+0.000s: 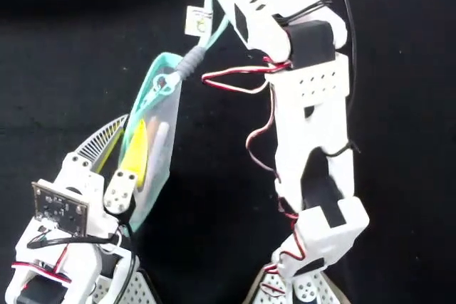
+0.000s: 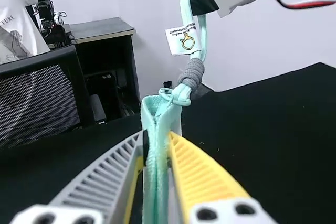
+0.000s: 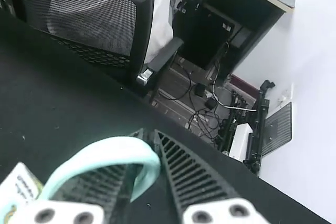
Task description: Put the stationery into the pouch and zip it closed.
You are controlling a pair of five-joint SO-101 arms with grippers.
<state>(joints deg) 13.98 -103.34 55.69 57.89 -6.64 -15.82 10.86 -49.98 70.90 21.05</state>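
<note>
- Pouch (image 1: 168, 108): a translucent sleeve with mint trim, stretched in the air over the black counter (image 1: 71, 55) between the two tools. One end is at the left arm and the strap end is toward the right arm.
- Left tool (image 1: 134, 122): the grey and yellow jaws are clamped on the pouch's mint zip edge, one jaw on each face.
- Right tool (image 3: 149, 135): the black jaws are closed together on the mint strap (image 3: 105, 153), which loops out of the pouch's far end.
- Zip pull (image 2: 176, 95): it sits at the strap end of the pouch, just below a grey wrap (image 2: 190, 74) on the strap.
- Contents: a pale stick-shaped item (image 1: 161, 140) shows through the wall. What it is cannot be told.
- Handling, as a judgement: the pouch is light, thin and limp. It should sag and twist unless both ends are held taut.
- The film wall looks slippery, while the woven zip band and strap look like firmer holds.
- The pull is small, so a tool would need to pinch it squarely while the other end is anchored.
- Tag (image 1: 196, 21): a pale card hangs on the strap near the right tool. It bears small print and a ring-shaped emblem, and the lettering is too small to read.
</note>
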